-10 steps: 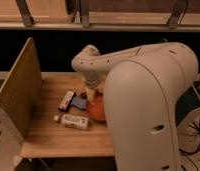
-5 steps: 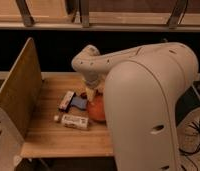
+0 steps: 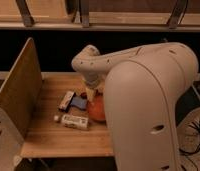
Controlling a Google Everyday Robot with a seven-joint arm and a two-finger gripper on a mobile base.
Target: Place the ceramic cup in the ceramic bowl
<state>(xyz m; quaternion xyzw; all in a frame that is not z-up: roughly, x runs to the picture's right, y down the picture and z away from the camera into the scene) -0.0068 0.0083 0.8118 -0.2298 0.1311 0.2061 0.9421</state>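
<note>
The orange-red ceramic bowl [image 3: 96,110] sits on the wooden table [image 3: 53,137], partly hidden behind my big white arm. My gripper [image 3: 92,93] hangs from the arm's wrist just above the bowl's left rim. The ceramic cup does not show; my arm and wrist cover the space over the bowl.
A small box with a dark blue part [image 3: 72,101] lies left of the bowl. A white bottle lies in front of it. A tall wooden side panel [image 3: 15,92] stands along the table's left edge. A dark shelf runs behind.
</note>
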